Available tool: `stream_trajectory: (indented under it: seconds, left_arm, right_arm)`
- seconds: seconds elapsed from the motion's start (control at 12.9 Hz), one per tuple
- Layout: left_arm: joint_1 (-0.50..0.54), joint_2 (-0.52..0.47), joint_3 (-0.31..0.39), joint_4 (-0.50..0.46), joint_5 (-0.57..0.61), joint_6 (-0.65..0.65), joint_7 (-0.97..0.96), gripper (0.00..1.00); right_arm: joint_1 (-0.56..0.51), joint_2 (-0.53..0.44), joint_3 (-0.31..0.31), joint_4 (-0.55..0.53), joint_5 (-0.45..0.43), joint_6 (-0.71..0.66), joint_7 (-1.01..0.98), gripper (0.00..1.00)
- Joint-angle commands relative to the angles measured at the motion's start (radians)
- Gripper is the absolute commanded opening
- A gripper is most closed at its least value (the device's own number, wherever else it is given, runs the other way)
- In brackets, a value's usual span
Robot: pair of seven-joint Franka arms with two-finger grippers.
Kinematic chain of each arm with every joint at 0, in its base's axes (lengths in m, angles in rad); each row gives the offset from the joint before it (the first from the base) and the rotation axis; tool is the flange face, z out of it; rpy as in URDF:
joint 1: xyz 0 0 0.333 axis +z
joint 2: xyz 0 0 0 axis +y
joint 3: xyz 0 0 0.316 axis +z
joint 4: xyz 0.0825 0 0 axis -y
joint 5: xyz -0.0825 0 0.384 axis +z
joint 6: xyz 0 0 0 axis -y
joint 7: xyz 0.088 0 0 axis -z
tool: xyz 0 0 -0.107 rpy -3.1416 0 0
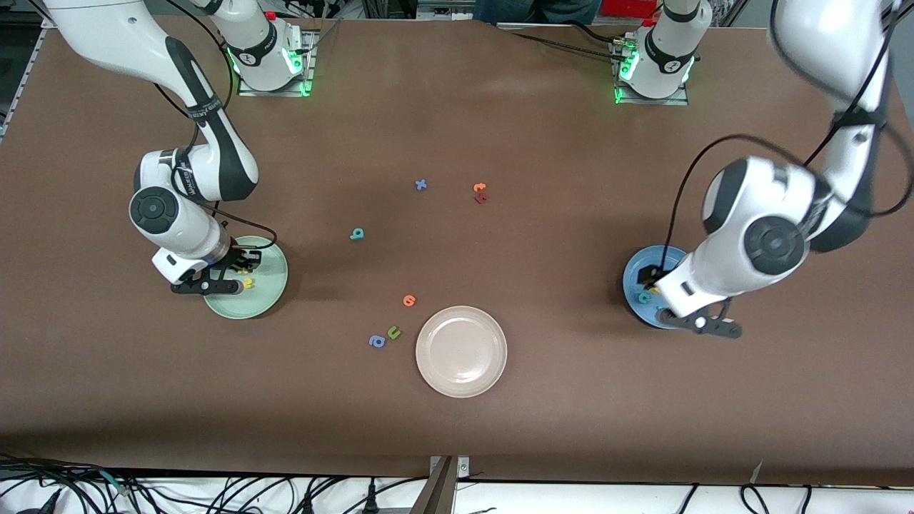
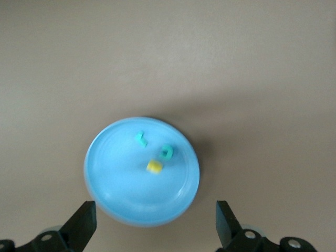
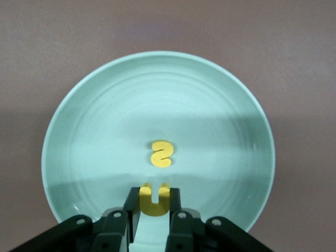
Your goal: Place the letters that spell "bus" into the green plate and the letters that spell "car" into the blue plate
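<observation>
My right gripper is shut on the yellow "u" low over the green plate, near its middle. The yellow "s" lies flat at the plate's middle. In the front view the right gripper is over the green plate at the right arm's end. My left gripper hangs open and holds nothing above the blue plate. On that plate lie the teal "r", teal "c" and yellow "a". The teal "b" lies on the bare table.
A beige-white plate sits nearest the front camera, mid-table. Beside it lie a green "u", a blue "a" and an orange round letter. Farther off are a blue "x", an orange letter and a dark red one.
</observation>
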Motion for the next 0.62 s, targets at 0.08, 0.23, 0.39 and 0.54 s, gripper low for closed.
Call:
stream_trajectory:
  seconds: [0.08, 0.23, 0.39, 0.54]
  left_arm:
    - [0.002, -0.109, -0.023, 0.168, -0.006, -0.286, 0.010, 1.00]
    - [0.046, -0.193, -0.024, 0.162, -0.062, -0.326, 0.012, 1.00]
    - [0.106, -0.229, -0.023, 0.109, -0.185, -0.332, 0.010, 1.00]
    - [0.107, -0.325, -0.018, 0.034, -0.185, -0.328, 0.012, 1.00]
  right_arm:
    - [-0.001, 0.002, 0.001, -0.046, 0.017, 0.068, -0.024, 0.11]
    - [-0.003, 0.002, 0.001, -0.048, 0.017, 0.068, -0.016, 0.22]
    - [-0.003, 0.002, 0.001, -0.048, 0.018, 0.066, -0.010, 0.35]
    - [-0.003, 0.002, 0.001, -0.048, 0.019, 0.065, -0.008, 0.67]
